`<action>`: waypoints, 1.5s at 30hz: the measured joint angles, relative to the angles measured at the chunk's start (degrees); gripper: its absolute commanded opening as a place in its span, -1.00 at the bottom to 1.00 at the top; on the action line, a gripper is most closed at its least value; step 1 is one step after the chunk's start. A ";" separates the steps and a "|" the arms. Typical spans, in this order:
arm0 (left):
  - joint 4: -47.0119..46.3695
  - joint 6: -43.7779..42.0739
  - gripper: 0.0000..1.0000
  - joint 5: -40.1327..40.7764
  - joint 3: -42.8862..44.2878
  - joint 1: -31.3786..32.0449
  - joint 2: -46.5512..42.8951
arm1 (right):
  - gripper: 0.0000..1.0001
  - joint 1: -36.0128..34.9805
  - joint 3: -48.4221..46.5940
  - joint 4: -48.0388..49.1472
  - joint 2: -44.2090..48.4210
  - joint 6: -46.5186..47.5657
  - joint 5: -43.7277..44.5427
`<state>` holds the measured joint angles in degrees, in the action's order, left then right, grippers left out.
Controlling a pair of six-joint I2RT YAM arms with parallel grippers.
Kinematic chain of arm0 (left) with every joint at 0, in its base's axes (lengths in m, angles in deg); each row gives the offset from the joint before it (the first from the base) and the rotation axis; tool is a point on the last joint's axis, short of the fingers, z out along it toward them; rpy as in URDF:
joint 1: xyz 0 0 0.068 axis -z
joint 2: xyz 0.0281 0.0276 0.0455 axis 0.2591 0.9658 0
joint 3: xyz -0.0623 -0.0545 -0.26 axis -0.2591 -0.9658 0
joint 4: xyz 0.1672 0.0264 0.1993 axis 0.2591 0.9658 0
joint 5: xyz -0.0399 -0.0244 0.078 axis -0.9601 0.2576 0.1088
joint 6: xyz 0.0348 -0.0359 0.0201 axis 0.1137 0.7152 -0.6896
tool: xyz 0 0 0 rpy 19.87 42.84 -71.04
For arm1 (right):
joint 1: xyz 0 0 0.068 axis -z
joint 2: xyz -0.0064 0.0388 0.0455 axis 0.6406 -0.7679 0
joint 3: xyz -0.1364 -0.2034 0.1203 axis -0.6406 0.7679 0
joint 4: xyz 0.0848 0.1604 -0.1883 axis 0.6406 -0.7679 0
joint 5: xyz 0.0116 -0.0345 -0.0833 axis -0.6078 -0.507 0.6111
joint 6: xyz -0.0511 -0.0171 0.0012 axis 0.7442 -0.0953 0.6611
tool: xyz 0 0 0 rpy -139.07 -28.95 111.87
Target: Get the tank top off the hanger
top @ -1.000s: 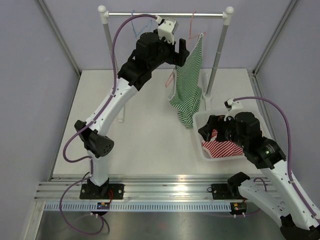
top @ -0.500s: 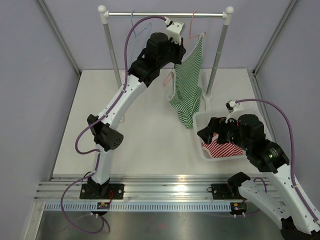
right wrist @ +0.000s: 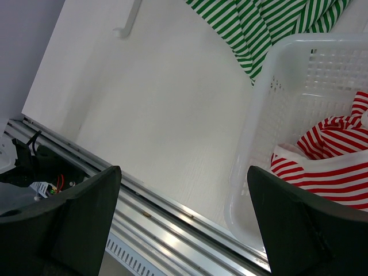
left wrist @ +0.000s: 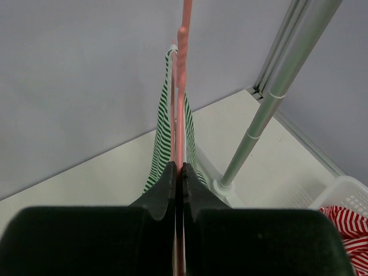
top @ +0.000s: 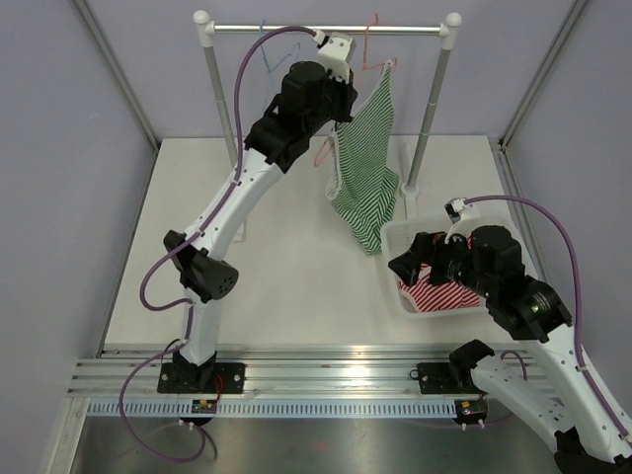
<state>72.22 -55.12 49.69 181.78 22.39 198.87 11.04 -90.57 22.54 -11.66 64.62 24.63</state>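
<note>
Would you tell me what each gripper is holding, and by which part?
Left gripper pinches the pink hanger by its thin bar; right gripper holds nothing.

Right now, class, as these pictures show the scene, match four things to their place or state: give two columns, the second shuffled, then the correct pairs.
Column one
1. green striped tank top
2. red striped garment
3. left pincer
4. right pincer

Column two
A. open, holding nothing
B. lying in the white basket
C. shut on the pink hanger
D. hanging on the hanger

Pairs: 1-D, 2-B, 3-C, 4-A
</note>
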 measured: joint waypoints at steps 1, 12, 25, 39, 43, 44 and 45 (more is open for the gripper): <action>0.20 0.00 -1.00 0.59 -0.22 0.00 -0.72 | 0.97 0.00 -0.02 0.00 0.04 0.00 -0.02; 0.59 1.01 -1.00 2.43 -6.21 0.07 -13.70 | 0.99 0.00 -1.86 -0.04 0.44 0.09 0.04; 6.69 6.54 -1.00 1.09 -40.76 0.33 -42.53 | 0.99 0.00 -6.60 8.22 -7.32 0.33 1.18; 4.42 15.47 -1.00 -4.61 -73.57 0.39 -73.07 | 0.99 -0.02 -0.46 43.17 -29.05 -11.50 -10.97; 3.48 17.18 -1.00 -6.54 -78.16 0.39 -76.19 | 0.99 -0.26 -0.61 47.84 -35.06 -13.33 -14.36; 3.10 17.53 -1.00 -7.08 -78.88 0.39 -76.61 | 0.99 -0.46 -0.68 48.46 -35.93 -13.55 -14.64; 2.47 17.86 -1.00 -7.72 -79.71 0.39 -76.87 | 0.96 -0.76 -0.72 48.98 -36.52 -13.57 -14.75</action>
<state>74.69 -37.26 41.97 102.07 22.78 122.00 10.27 -91.29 71.52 -48.18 51.05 9.88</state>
